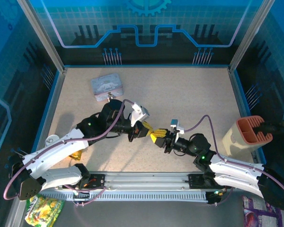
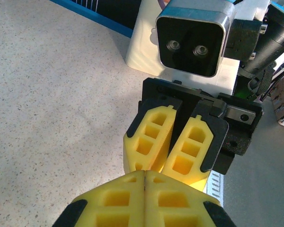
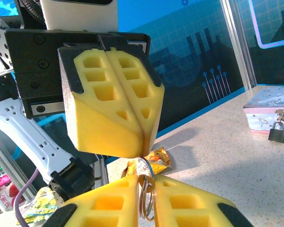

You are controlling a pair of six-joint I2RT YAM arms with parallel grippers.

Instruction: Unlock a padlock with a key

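Observation:
Above the middle of the table my left gripper (image 1: 147, 128) and right gripper (image 1: 158, 138) meet tip to tip. In the right wrist view the key (image 3: 147, 166), a thin grey piece on a wire ring (image 3: 146, 201), runs between the two. My right gripper (image 3: 149, 182) is part open around its ring end. Directly above, my left gripper (image 3: 142, 152) is shut on its other end, seen as a thin sliver between the closed tips (image 2: 145, 182). The dark padlock (image 1: 110, 98) with its silvery shackle stands far off against the tin (image 1: 107, 86), and in the right wrist view the padlock (image 3: 277, 133) is at the right edge.
A cream holder with an orange top (image 1: 246, 135) stands at the right wall. A snack wrapper (image 1: 75, 153) lies under my left arm, another packet (image 1: 45, 210) off the table's front left. Blue-edged walls (image 1: 57, 90) enclose the table.

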